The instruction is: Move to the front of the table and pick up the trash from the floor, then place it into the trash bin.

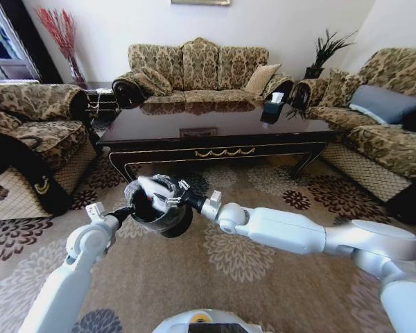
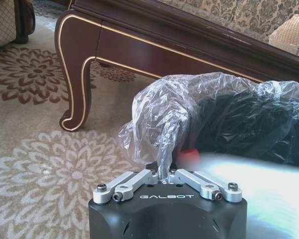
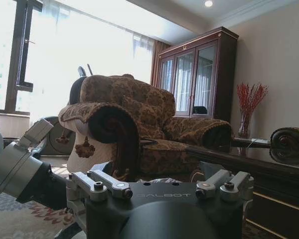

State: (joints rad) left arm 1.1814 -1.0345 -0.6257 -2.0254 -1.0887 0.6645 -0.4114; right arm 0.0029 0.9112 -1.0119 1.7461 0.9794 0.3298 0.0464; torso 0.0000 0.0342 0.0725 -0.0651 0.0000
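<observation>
The trash bin (image 1: 172, 220), black with a crinkled clear liner, hangs tilted above the carpet in front of the table (image 1: 215, 132). My left gripper (image 1: 127, 211) is shut on the liner at the bin's rim; in the left wrist view its fingertips (image 2: 162, 172) pinch the plastic beside the bin (image 2: 249, 119). My right gripper (image 1: 168, 200) reaches across from the right and sits at the bin's mouth, jaws spread. A small red piece of trash (image 1: 150, 202) shows inside the mouth, and it appears blurred red (image 2: 189, 154) in the left wrist view.
The table's curved leg (image 2: 77, 79) stands close behind the bin. Sofas ring the patterned carpet: an armchair (image 1: 28, 132) on the left, a sofa (image 1: 388, 132) on the right, another (image 1: 194, 69) behind the table. A black tissue box (image 1: 272, 109) sits on the table.
</observation>
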